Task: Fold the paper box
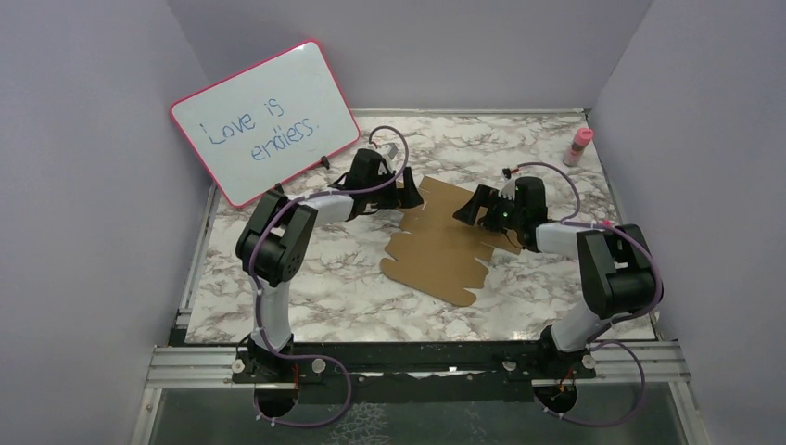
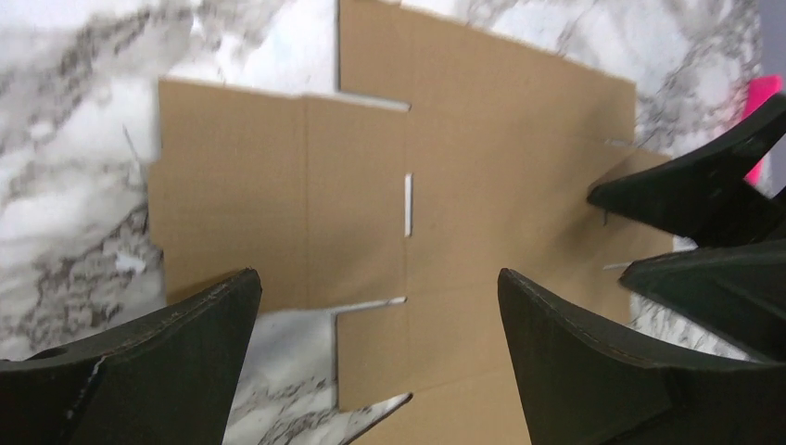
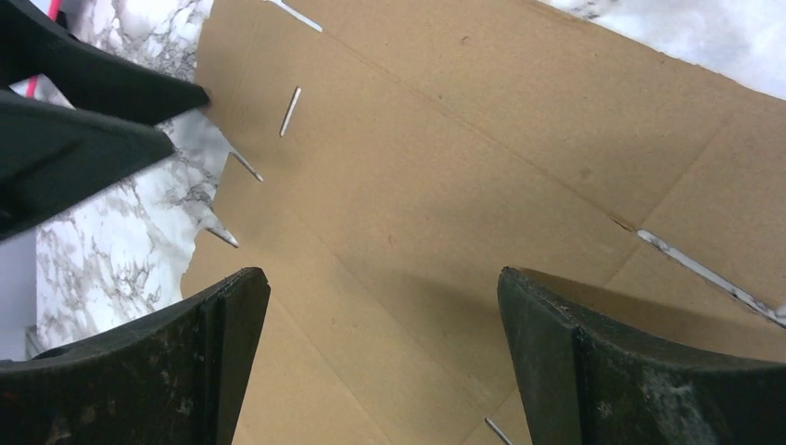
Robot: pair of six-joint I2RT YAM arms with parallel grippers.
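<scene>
The paper box (image 1: pixel 443 248) lies as a flat die-cut sheet on the marble counter (image 1: pixel 315 287), in the middle of the overhead view and running from upper centre down toward lower centre. None of its flaps is raised, so I judge the folding has not yet begun and this is the approach to the first fold. My left pincer (image 1: pixel 409 194) hangs over the upper left edge of the sheet and my right pincer (image 1: pixel 469 210) over its upper right part. The two face each other across the cardboard, tips near but apart. Both are spread as wide as they go and have hold of nothing. In each wrist view bare brown card shows between my fingers, with slits and crease lines running across it. Next I would have one pincer press down on a panel beside a crease. The other would slip a fingertip under the neighbouring flap's edge and lift it. The sheet lies tight against the counter, so catching that edge may be awkward, and the loose card could slide.
</scene>
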